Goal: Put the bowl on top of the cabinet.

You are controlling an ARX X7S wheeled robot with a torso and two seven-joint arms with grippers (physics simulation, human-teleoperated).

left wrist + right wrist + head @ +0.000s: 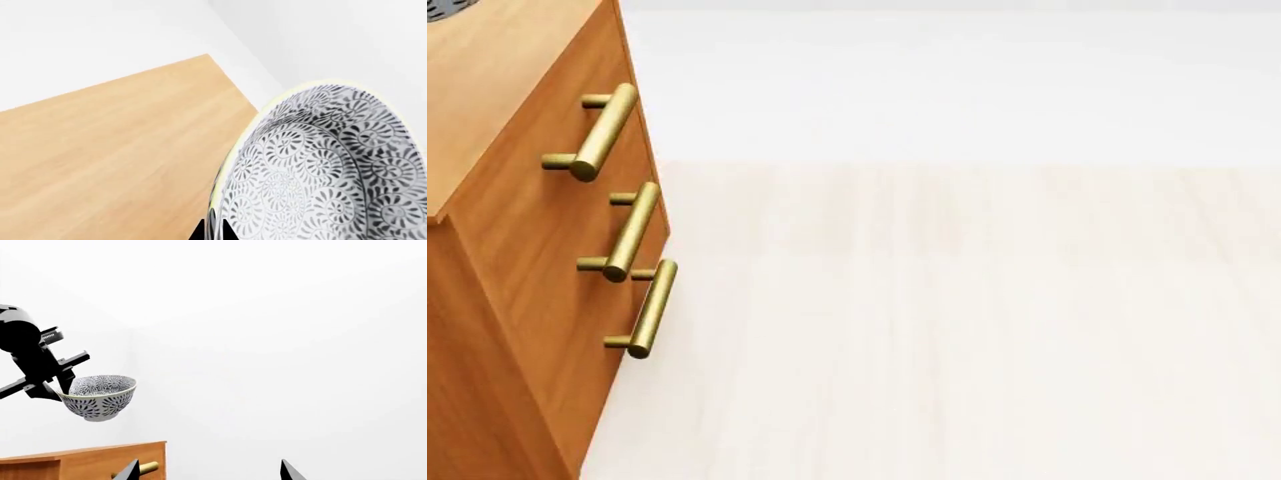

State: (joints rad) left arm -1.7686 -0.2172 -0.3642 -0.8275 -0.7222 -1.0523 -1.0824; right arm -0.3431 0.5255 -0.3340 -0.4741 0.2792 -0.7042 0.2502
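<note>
Bowl held aloft above the cabinet

The left gripper (57,390) pinches the bowl (100,396) by its nine-o'clock rim, clear above the cabinet (87,461); the right gripper (210,471) has jaws spread, empty.

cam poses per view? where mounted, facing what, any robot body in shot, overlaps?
Left wrist: by the left end effector, looking down at the held bowl and cabinet top.
Head: looks down at the cabinet's drawer front and floor; no arms visible.
Right wrist: faces the left arm holding the bowl above the cabinet; open right end effector fingertips show.
Shared: bowl, cabinet.
</note>
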